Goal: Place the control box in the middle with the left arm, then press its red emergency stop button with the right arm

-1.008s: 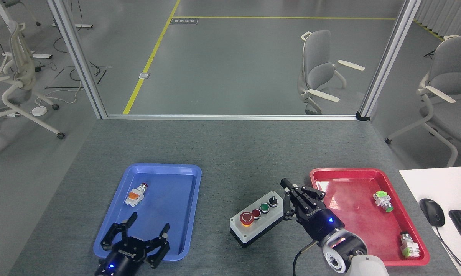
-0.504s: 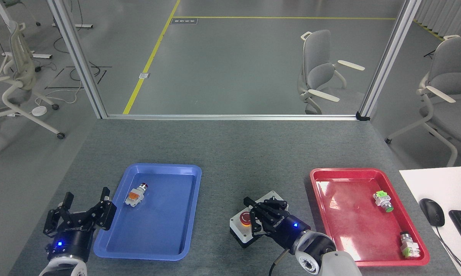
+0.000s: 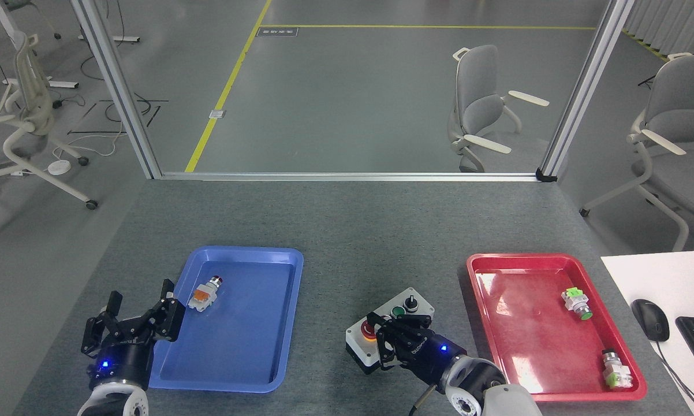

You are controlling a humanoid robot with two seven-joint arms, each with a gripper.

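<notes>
Resting on the bare grey tabletop (image 3: 347, 231), the control box (image 3: 388, 329) is the landmark: it lies between the blue tray (image 3: 237, 320) on its left and the red tray (image 3: 549, 323) on its right, apart from both, turned at a slant. Its black knob (image 3: 408, 301) and green button (image 3: 398, 311) show at the far end of the lid. The red emergency stop button (image 3: 369, 330) sits at the near-left end, partly covered. Directly over that end hangs the right gripper (image 3: 381, 334), its fingers drawn close together with the tips at the red head; whether they touch it cannot be told. Left of the box, past the blue tray's near-left edge, the left gripper (image 3: 133, 318) hovers with fingers spread wide and nothing between them. An orange-and-white push-button part (image 3: 204, 293) lies in the blue tray, far left of the box. Right of the box, two green-and-white parts (image 3: 576, 304) lie in the red tray. Further right sits a black mouse (image 3: 650, 319).
</notes>
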